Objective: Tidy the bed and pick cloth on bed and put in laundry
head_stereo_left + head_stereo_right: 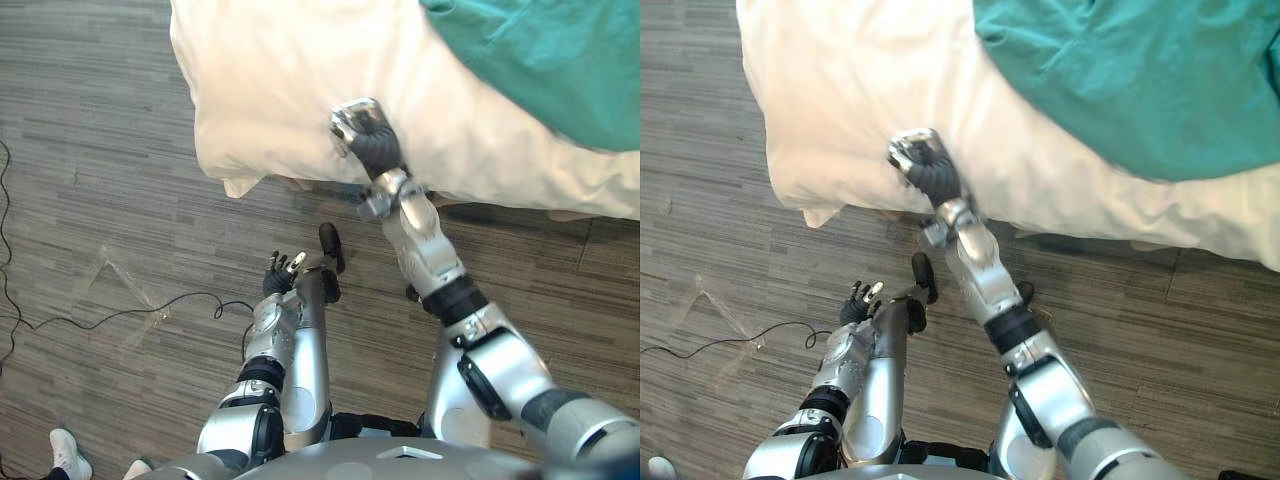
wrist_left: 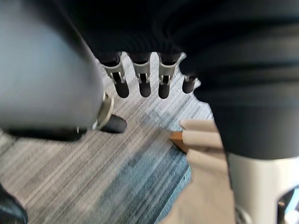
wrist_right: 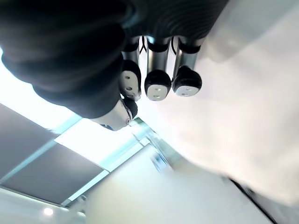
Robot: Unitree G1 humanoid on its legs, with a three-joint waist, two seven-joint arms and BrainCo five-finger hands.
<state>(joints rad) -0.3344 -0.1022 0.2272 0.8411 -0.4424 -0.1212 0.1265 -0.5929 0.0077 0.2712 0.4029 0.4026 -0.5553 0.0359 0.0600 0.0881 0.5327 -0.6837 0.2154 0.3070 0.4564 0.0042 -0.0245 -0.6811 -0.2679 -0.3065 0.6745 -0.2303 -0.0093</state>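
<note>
Teal crumpled cloth (image 1: 560, 60), one piece, lies on the one puffy white duvet (image 1: 270, 90), off to my right. My left hand (image 1: 283, 270) hangs over the grey wood-grain floor (image 1: 100, 150), fingers loose and empty. My right hand (image 1: 362, 125) rests against the duvet's edge, fingers curled, gripping nothing.

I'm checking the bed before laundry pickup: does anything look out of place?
Yes. A teal cloth lies rumpled across the white bedding, whose near corner hangs loose. The right hand sits fisted on the bedding, apart from the cloth.

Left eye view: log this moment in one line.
right hand curled, empty, against white bedding edge | left hand open, low over floor | green cloth on bedding, untouched
</note>
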